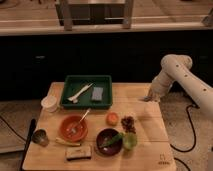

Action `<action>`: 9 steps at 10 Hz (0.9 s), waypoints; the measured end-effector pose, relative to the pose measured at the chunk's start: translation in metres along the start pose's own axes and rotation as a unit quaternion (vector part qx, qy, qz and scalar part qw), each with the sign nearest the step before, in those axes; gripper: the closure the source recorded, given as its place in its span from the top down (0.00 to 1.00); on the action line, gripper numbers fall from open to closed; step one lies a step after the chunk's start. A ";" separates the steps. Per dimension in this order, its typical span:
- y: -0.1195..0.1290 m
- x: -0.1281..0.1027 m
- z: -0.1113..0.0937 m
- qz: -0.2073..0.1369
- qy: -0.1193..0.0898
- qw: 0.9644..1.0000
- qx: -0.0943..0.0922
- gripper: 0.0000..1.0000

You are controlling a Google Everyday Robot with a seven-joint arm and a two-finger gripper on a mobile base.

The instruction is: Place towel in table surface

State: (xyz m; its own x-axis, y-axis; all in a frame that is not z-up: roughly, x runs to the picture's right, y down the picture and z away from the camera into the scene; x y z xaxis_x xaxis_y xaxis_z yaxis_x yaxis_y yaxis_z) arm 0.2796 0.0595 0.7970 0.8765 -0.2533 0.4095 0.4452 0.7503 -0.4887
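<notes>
A small blue-grey folded towel [97, 93] lies inside the green tray [86, 77] at the back middle of the wooden table [145, 135]. My gripper [148, 98] hangs at the end of the white arm [175, 70], over the table's right edge. It is well to the right of the tray and apart from the towel, with a flat grey thing held in it.
White utensils [80, 92] lie in the tray beside the towel. A white cup [49, 103], an orange bowl [73, 128] with a spoon, an orange fruit [112, 118], dark grapes [128, 122], a dark bowl [106, 141], a green apple [130, 141] and a metal cup [40, 137] stand in front.
</notes>
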 end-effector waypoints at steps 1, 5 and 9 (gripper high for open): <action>0.000 -0.003 -0.001 -0.005 -0.001 1.000 -0.002 0.00; 0.005 -0.005 -0.006 -0.013 -0.004 1.000 -0.005 0.00; 0.006 -0.007 -0.004 -0.023 -0.013 1.000 -0.009 0.00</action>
State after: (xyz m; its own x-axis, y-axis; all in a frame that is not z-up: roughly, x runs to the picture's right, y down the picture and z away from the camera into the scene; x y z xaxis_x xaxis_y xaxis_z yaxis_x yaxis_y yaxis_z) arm 0.2772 0.0627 0.7881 0.8503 -0.2709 0.4512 0.4880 0.7269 -0.4832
